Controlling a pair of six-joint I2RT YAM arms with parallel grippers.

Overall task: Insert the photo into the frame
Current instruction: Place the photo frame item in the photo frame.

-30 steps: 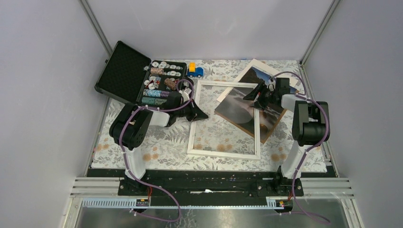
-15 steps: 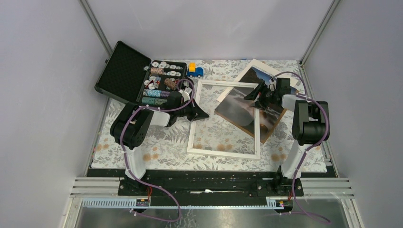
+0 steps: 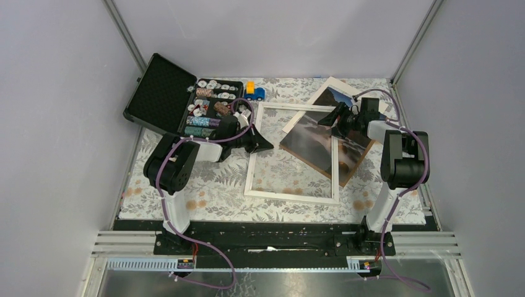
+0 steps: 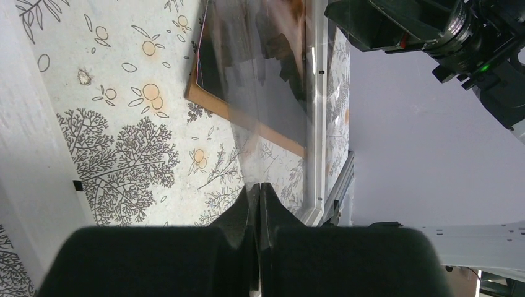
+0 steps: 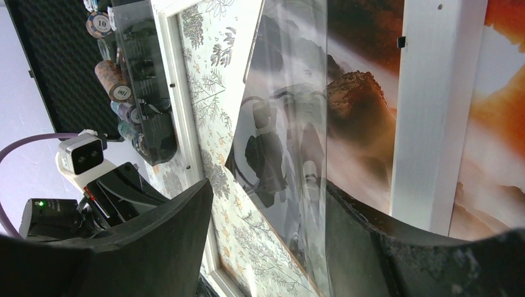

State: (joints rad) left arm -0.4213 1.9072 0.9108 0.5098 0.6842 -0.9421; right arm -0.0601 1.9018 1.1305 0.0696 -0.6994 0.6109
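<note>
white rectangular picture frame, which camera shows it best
Top external: the whole white rectangular picture frame shows, with all four thin rails in view. Left wrist catches only two rails, one near and one far. Right wrist shows two cropped rail sections, close up.

Lighting: bright, even, diffuse; shadows faint. Wrist views: mirror reflections and streaky glare on clear pane (image 5: 285, 154); left fingers (image 4: 238, 216) blurred.
</note>
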